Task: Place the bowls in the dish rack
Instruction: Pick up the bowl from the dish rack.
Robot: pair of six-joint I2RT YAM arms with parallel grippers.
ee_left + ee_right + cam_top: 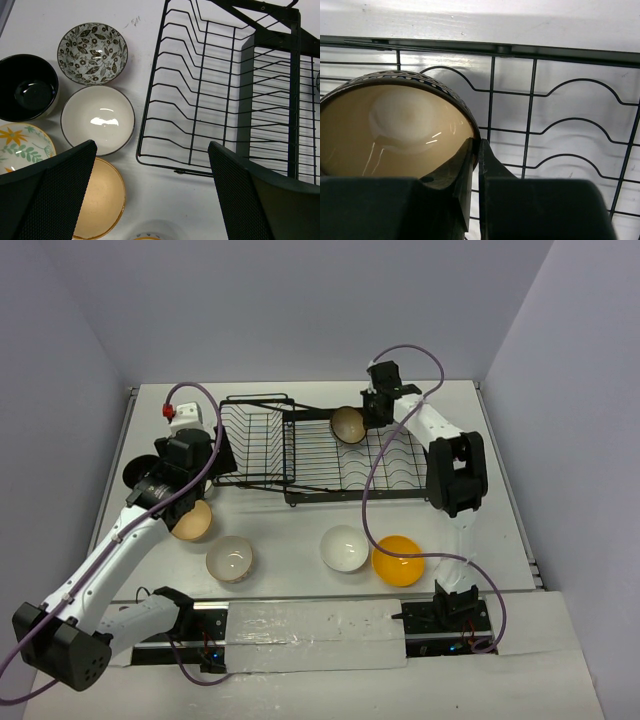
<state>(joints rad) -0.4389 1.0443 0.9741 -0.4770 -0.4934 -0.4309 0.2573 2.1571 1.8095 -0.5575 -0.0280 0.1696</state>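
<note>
Since the right gripper (477,145) looks pinched almost shut on the rim of the tan bowl (395,130), that bowl sits left of the jaws in the wrist frame, tipped on edge, with the dish rack (545,54) wires right behind it. So I'd guess it just needs lowering into a slot. Left gripper (151,145) is wide open, holding nothing, over the white bowl (97,120) at left of frame, well apart from this one.

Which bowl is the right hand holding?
The cream-lined, dark-outside bowl over the dish rack, rim pinched in the right hand; the others sit on the table.
</note>
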